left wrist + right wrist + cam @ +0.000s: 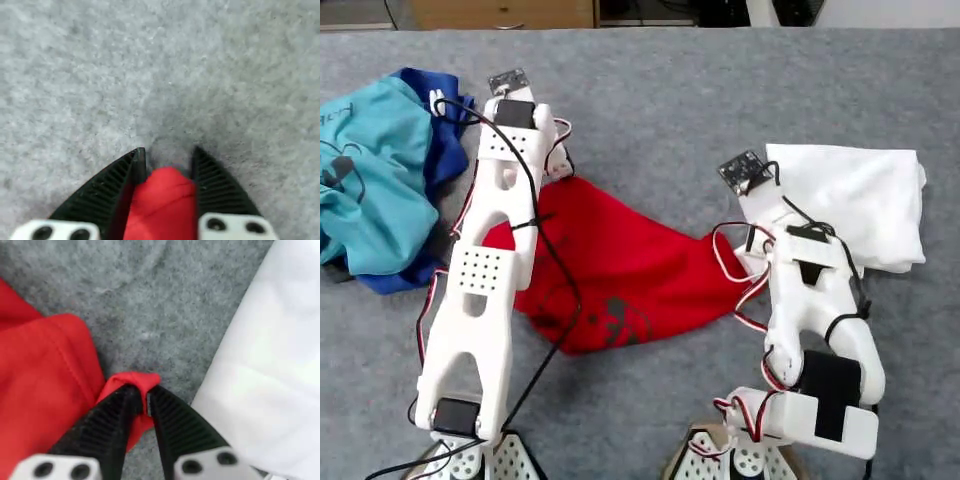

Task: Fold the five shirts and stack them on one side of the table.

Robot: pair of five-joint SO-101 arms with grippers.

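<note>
- The red shirt [610, 270], a crumpled piece of soft fabric with a dark print near its front hem, lies spread in the middle of the worktop [670, 100], a flat surface covered in grey felt-like material. It stretches from one arm to the other.
- Its far left corner is bunched up between the black ribbed fingers of the left pincer [167, 155], which is closing on the cloth. A wad of the red shirt [160, 200] fills the gap between the fingers, with bare grey worktop [150, 65] beyond the tips.
- Its right corner narrows to a point at the right arm. There the right pincer [145, 392] is pinched tight on a small fold of the red shirt [40, 380], its tips nearly meeting on the cloth.
- The hemmed edge of the red shirt runs beside that fold in the right wrist view, with a strip of grey worktop [150, 300] between it and the next garment.
- The white shirt [860, 200], folded into a thick rectangle of plain fabric, lies just beside the right pincer, towards the right side of the worktop. Its near edge [270, 365] stands close to the held fold but does not touch it.
- At the far left, the teal shirt [370, 180], loosely heaped, rests on top of the dark blue shirt [440, 150]. This pile runs off the left edge of the high view and lies near the left arm.
- Open grey surface stretches behind the red shirt to the far edge, and a smaller patch lies in front of it between the two arm bases.
</note>
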